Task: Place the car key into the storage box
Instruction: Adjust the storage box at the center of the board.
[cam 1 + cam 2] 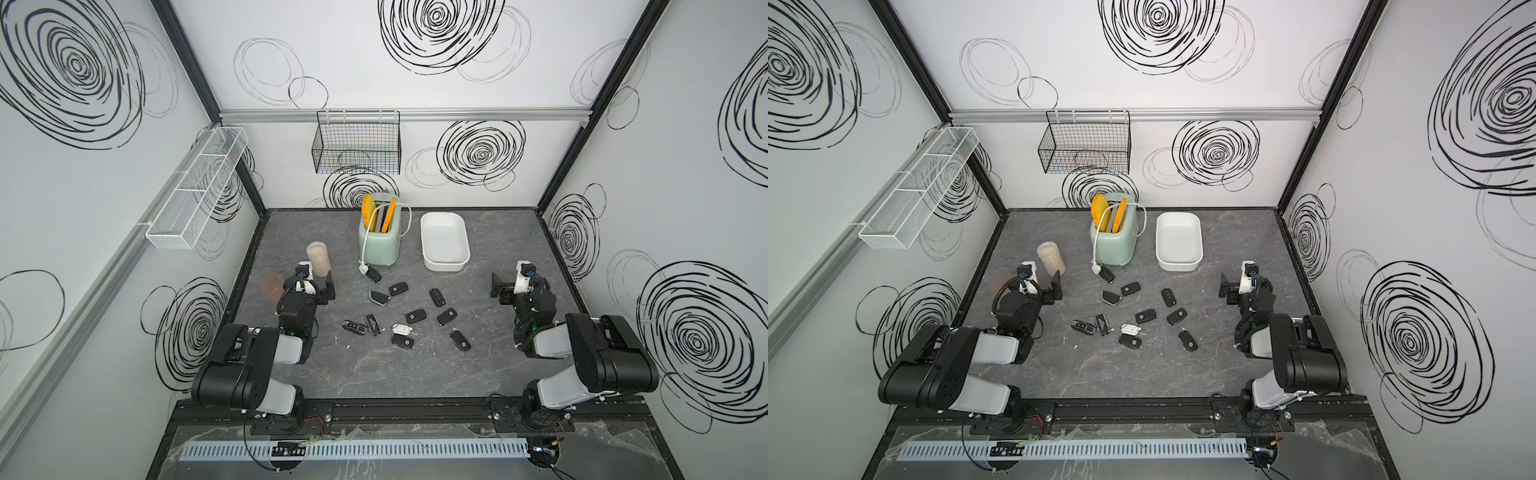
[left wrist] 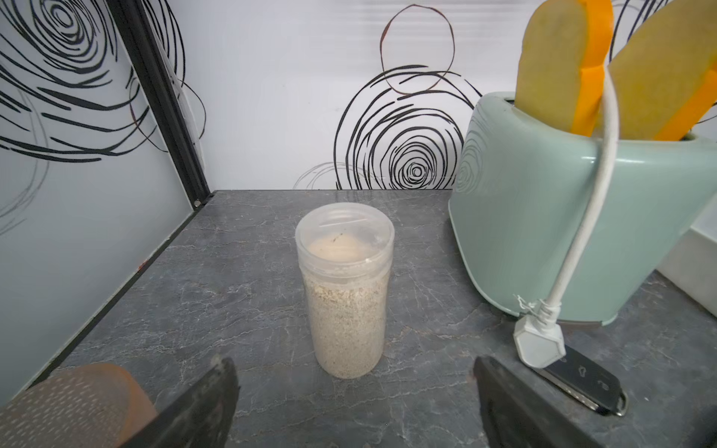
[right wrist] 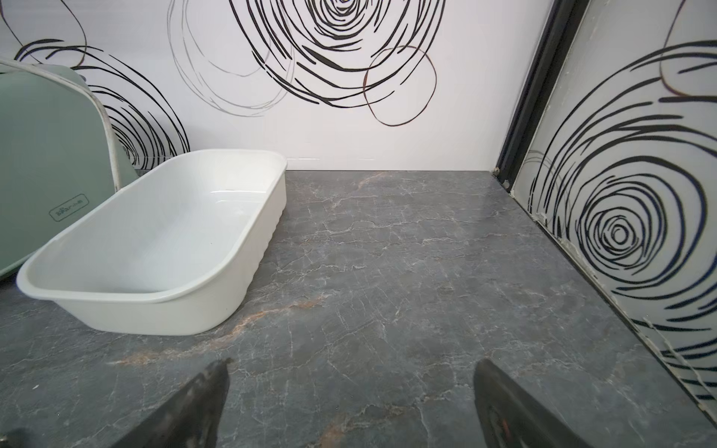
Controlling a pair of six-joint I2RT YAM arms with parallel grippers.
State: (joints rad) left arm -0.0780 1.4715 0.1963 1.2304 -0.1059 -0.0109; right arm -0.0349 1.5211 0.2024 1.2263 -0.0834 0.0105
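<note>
- The opening step is judged to be in hand: no key is held, and the storage box [image 1: 444,265] is seen empty in the right wrist view.
- The left gripper [image 2: 354,372] is held low with its fingers spread wide and nothing between them; a lidded jar [image 2: 345,294] stands just ahead of it.
- The right gripper [image 3: 353,366] is likewise spread wide and empty over bare table [image 3: 407,271], near the box's front corner.
- The car keys [image 1: 415,316] are scattered flat on the table between the two arms, in front of the box and the toaster [image 1: 380,245]; one key [image 2: 582,382] is partly covered by the toaster's plug.
- Next, one key must be chosen, probably the one nearest the box [image 1: 435,296]. Open fingers must be lowered to the table surface astride its narrow width, since the key lies flat.
- Counted in both top views:
  - ten dark keys
  - one white fob
  - one storage box
  - one toaster holding two bread slices
  - one jar
  - two grippers
</note>
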